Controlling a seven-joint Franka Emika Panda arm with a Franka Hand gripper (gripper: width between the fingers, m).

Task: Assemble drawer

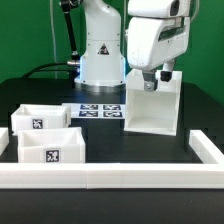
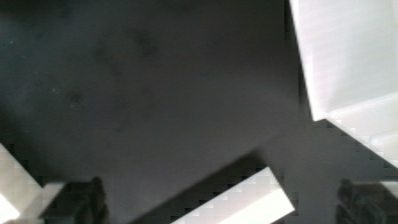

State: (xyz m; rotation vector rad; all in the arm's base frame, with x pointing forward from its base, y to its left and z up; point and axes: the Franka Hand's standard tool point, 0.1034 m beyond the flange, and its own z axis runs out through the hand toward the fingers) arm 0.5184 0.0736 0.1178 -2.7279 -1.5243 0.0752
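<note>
The tall white drawer case [image 1: 153, 105] stands upright on the black table at the exterior view's right. My gripper [image 1: 152, 84] hangs at its top edge. In the wrist view my gripper [image 2: 222, 205] is open, its dark fingers [image 2: 80, 200] wide apart, and a white edge of the case [image 2: 249, 195] lies between them without touching either. Another case wall [image 2: 347, 60] shows further off. Two small open-top trays, one behind [image 1: 40, 118] and one in front [image 1: 50, 148], sit at the exterior view's left, each with a square tag.
The marker board [image 1: 100, 110] lies flat in front of the robot base [image 1: 100, 50]. A long low white rail [image 1: 110, 178] runs along the table front and turns back along the exterior view's right [image 1: 206, 150].
</note>
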